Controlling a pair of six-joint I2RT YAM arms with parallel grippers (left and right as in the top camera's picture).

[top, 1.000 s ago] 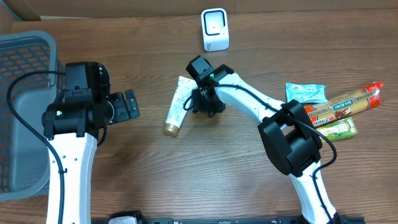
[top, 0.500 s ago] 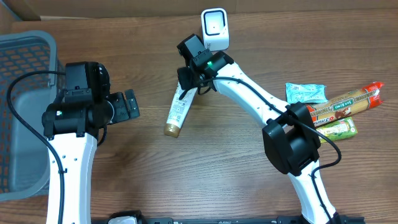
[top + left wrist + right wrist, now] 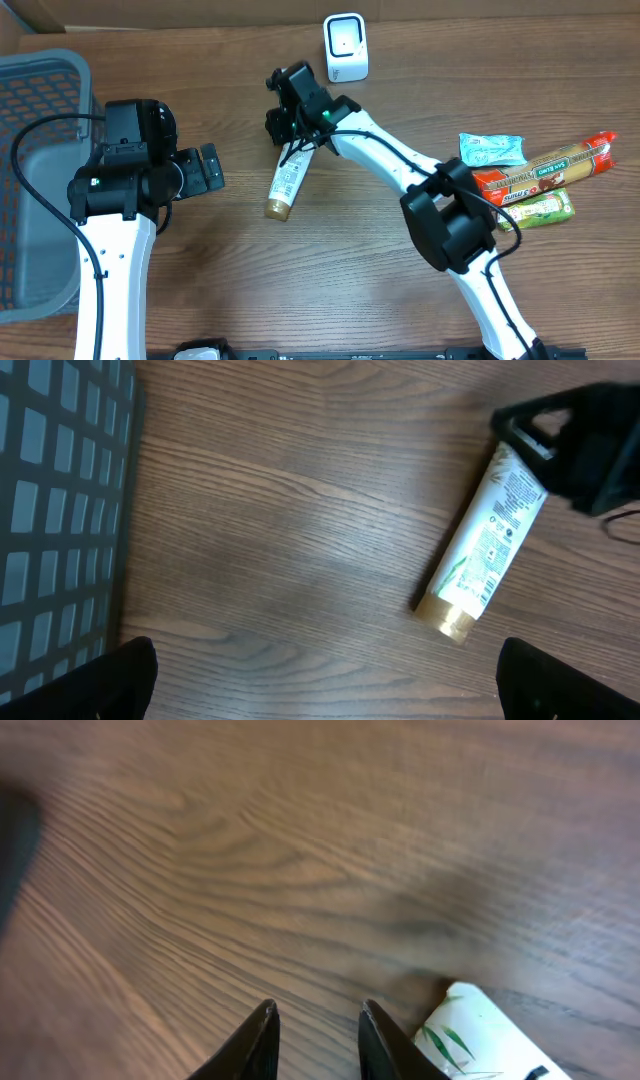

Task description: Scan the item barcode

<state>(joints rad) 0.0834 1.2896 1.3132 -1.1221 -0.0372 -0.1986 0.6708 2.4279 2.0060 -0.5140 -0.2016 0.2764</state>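
While one tube [image 3: 288,178] lies mid-frame overhead, right gripper [image 3: 315,1030] at its upper end, jaws a slim gap apart, empty, left gripper [image 3: 212,168] spread wide, empty, one scanner [image 3: 346,46] top centre, one basket [image 3: 40,58] far left, three packets [image 3: 530,175] right.

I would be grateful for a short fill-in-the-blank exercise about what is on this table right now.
1. The tube has a ___ cap.
2. The basket stands on the robot's ___ side.
3. The left gripper is ___ and holds nothing.
4. The scanner is ___ in colour.
Missing words: gold; left; open; white.
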